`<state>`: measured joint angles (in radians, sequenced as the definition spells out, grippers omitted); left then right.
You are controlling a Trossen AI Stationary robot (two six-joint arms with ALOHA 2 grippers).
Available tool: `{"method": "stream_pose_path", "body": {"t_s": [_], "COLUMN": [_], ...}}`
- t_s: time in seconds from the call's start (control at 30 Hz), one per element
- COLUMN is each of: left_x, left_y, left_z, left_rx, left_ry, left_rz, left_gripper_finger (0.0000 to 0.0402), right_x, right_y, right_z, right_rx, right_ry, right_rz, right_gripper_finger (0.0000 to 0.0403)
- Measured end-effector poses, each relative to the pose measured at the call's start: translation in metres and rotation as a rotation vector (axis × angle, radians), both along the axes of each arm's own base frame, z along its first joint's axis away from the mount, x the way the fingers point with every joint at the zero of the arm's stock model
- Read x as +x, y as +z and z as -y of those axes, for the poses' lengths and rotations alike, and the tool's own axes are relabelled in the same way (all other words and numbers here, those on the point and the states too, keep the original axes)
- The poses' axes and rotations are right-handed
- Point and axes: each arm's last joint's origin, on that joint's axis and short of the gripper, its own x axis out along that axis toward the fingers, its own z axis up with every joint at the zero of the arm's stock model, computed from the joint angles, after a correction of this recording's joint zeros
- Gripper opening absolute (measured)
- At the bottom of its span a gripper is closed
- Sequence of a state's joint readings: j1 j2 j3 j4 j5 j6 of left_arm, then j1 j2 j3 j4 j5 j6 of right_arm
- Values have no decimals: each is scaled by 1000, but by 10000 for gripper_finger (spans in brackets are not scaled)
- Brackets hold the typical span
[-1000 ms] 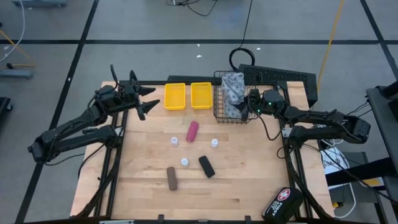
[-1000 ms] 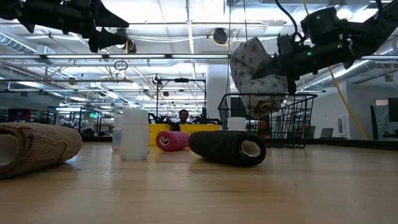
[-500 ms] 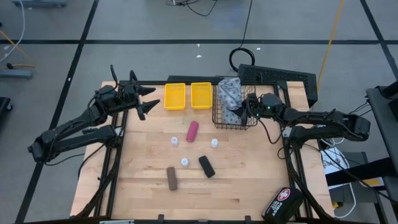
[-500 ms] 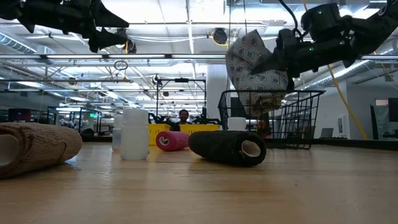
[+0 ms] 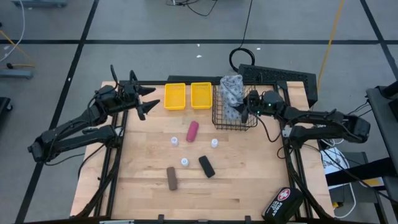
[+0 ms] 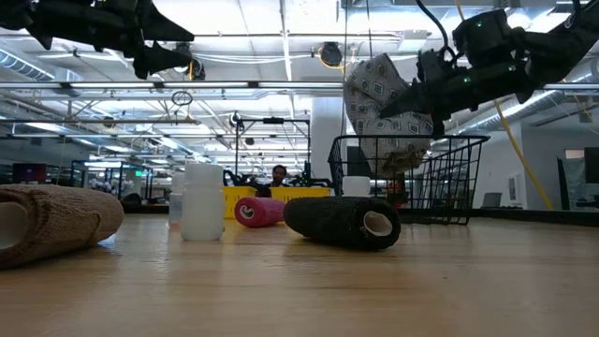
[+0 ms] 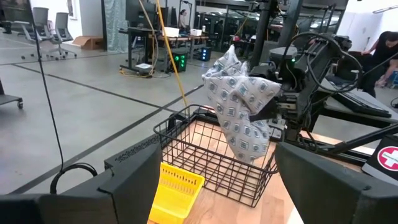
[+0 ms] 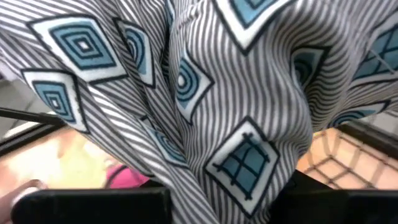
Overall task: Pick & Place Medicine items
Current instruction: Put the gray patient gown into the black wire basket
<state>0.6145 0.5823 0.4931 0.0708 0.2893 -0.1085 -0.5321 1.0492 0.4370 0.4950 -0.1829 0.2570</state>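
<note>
Right gripper (image 5: 247, 106) had the patterned pouch (image 5: 232, 93) pinched, dangling into the wire basket (image 5: 219, 112). Left gripper (image 5: 142, 99) hovered open, off to the side.

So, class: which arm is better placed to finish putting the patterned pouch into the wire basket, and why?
The right arm. Its gripper already holds the pouch above the wire basket, so it likely need only lower and release. The left gripper hovers open, far across the table.

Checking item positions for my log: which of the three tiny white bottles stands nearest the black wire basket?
The tiny white bottle farthest toward the right arm's side, just below the black wire basket; the other two stand farther off.
</note>
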Motion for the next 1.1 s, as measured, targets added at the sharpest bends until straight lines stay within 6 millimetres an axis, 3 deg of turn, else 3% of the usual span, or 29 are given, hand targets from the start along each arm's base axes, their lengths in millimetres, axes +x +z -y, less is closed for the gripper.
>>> {"method": "stream_pose_path", "body": {"t_s": [0.53,1.1], "left_x": [0,0], "left_y": [0,1], "left_z": [0,0], "left_rx": [-3,1], "left_ry": [0,0], "left_rz": [1,9], "left_gripper_finger": [324,324], "right_x": [-19,-37], "right_y": [-7,-9], "right_z": [27,46], "right_rx": [-75,-324], "right_ry": [-167,-481], "right_rz": [-117,-372], "right_gripper_finger": [78,78]}}
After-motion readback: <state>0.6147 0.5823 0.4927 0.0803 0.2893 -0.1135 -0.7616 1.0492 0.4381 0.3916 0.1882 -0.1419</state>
